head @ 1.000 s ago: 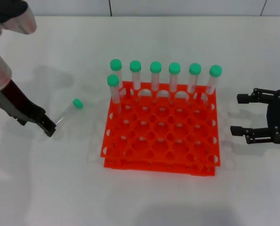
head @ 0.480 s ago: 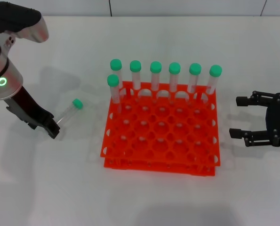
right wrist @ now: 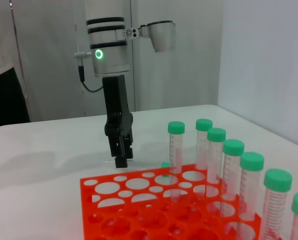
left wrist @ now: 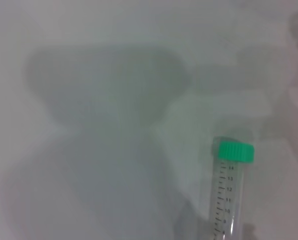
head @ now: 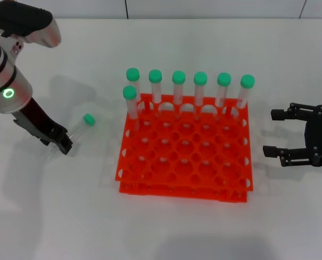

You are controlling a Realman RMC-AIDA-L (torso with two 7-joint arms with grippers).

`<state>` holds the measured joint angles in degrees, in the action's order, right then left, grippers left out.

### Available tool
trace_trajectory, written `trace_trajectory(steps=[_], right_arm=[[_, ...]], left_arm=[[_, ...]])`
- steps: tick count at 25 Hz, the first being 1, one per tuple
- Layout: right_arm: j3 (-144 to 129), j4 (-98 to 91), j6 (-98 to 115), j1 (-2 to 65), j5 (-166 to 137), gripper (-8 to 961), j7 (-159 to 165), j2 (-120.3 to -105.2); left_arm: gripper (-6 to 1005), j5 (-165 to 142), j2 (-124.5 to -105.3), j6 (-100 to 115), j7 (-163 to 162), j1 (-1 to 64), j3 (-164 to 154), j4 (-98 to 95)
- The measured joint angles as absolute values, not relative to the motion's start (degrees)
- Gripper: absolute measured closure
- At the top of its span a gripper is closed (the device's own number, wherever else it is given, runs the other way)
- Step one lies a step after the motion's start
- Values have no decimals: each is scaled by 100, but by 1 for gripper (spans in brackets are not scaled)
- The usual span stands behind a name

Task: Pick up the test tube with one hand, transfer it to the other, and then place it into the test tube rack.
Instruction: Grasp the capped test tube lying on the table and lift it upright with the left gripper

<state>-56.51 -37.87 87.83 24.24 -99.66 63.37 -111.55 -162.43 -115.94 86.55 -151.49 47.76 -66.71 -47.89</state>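
White table (head: 166,227) | left gripper (head: 65,145) now nearer test tube (head: 80,126), closure unclear | right gripper (head: 276,132) open, unmoved

Orange-red rack (head: 185,162) at centre frame, green-capped clear tubes (head: 178,89) along its top edge; black grippers, a glowing green ring (head: 8,93) upper left.

My left gripper (head: 63,145) is low on the left, forearm slanting down from the far left, green ring lit (fingers too foreshortened to read their gap). My right gripper (head: 273,131) hangs at the far right, level, fingers spread wide and pointing left, nothing between them.
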Motion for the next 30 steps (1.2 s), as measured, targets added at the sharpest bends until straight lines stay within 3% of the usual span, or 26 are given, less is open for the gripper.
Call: trace_trajectory(steps=[30], right_arm=[[-5648,-3832,8718,2391,-9965,122,6351,-11203]], left_arm=[[802,-16180,-11672,8363,-15121,4918,-6694,-4908]])
